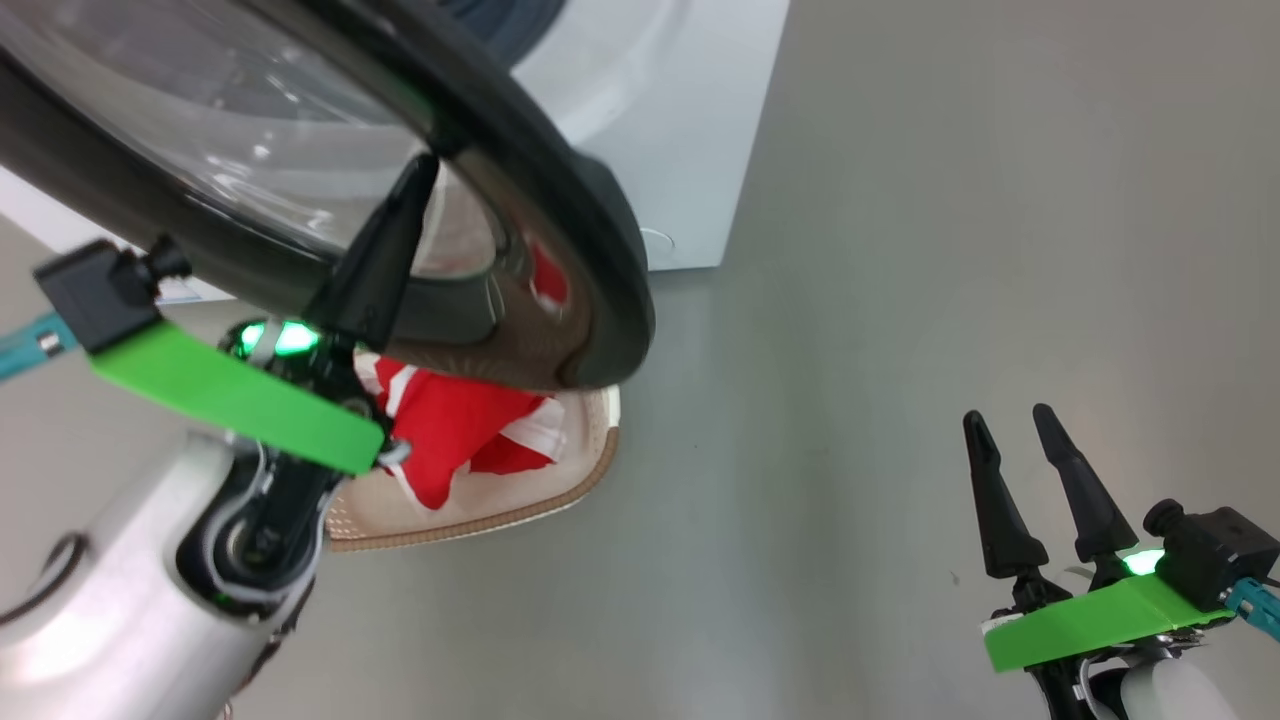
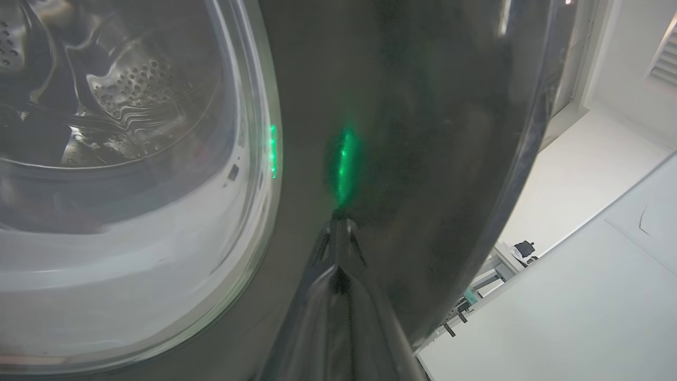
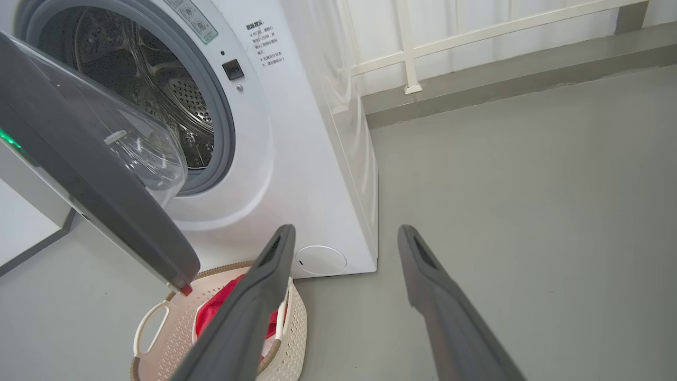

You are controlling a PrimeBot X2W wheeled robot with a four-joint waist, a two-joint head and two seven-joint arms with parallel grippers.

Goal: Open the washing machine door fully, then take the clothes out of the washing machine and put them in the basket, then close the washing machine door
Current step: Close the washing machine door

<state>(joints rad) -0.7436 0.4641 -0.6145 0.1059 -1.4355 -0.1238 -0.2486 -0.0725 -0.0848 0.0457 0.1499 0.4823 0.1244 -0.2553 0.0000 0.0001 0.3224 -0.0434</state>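
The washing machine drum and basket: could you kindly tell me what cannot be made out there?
- Drum: right wrist view, lower part hidden behind the washing machine door; emptiness unclear.
- Basket: head view, far end covered by the door.
- Clothes: garment count unclear, bunched together.
- Left gripper: left wrist view, fingertips blurred against the door.

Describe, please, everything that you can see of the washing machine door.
The washing machine door is round, with a wide glossy black rim around a bulging clear glass bowl. It stands partly open, swung out from the white washing machine, and its free edge hangs above the basket. The shut left end effector touches the rim's outer face with its tips, and its green light is reflected there.
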